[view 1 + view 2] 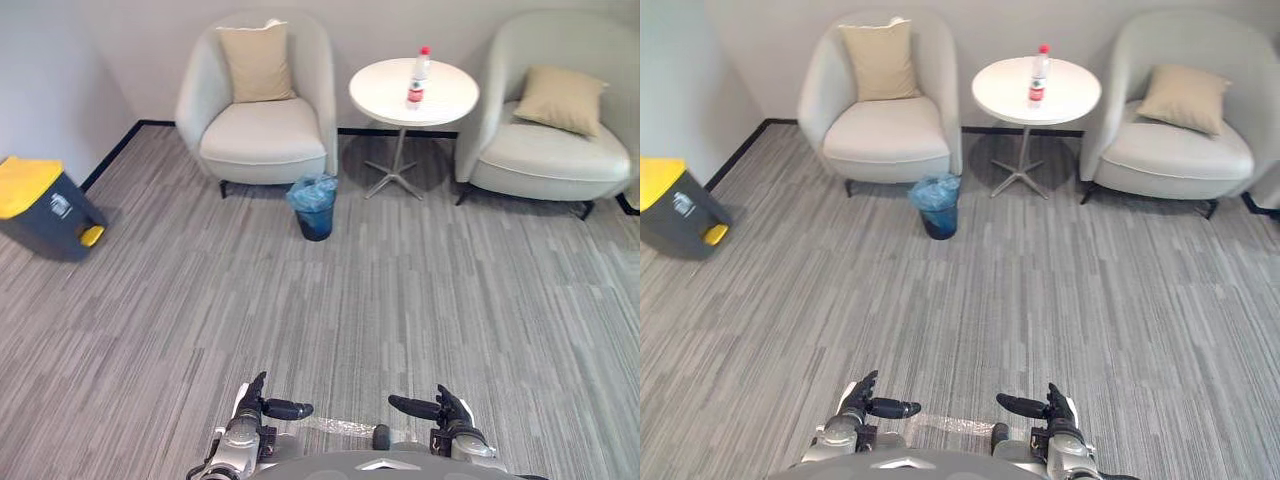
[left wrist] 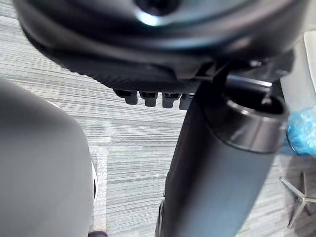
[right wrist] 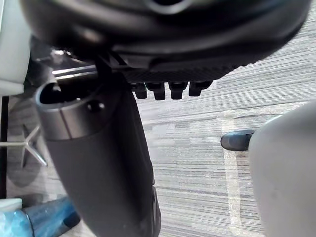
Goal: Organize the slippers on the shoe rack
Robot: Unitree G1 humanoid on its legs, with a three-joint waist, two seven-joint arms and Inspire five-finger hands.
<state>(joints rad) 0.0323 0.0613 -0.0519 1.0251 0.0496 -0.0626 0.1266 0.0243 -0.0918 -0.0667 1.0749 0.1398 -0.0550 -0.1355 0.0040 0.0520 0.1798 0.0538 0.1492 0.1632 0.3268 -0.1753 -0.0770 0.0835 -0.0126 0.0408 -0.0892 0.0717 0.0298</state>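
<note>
Office lounge: armchairs [image 1: 265,110], side table [image 1: 413,92], carpet [image 1: 400,300].

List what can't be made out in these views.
- Bottle on the round table: label too small, both eye views.
- Yellow-lidded bin: cut by the left edge, left eye view.
- Right armchair: cut by the right edge, left eye view.
- Waste basket contents: hidden by its blue liner.

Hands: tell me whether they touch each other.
Apart. The left eye view shows bare carpet between the left hand and the right hand.
</note>
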